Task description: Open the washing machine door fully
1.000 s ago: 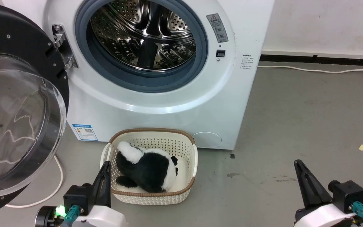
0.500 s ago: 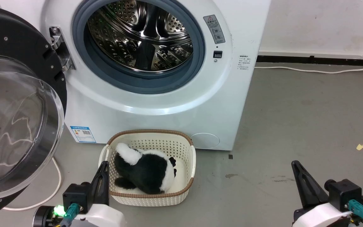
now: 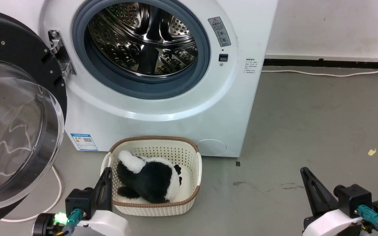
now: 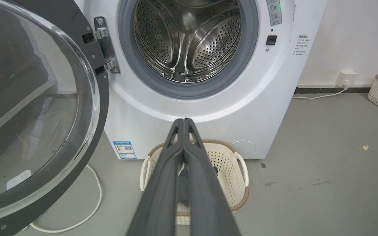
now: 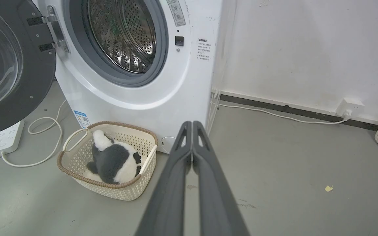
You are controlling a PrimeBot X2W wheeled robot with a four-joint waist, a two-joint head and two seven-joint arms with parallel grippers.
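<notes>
Head view: left gripper [image 3: 107,171], right gripper [image 3: 304,171], jaws closed.

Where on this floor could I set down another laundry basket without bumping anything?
The widest bare patch is the grey floor right of the washing machine, between the white wall cable and the right gripper. Crowded: the basket with a plush toy sits before the machine, and the washing machine door hangs open over a looped cable.

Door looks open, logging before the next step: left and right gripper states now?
Left gripper: closed, fingers pressed together, holding nothing.
Right gripper: closed, fingers pressed together, holding nothing.
</notes>
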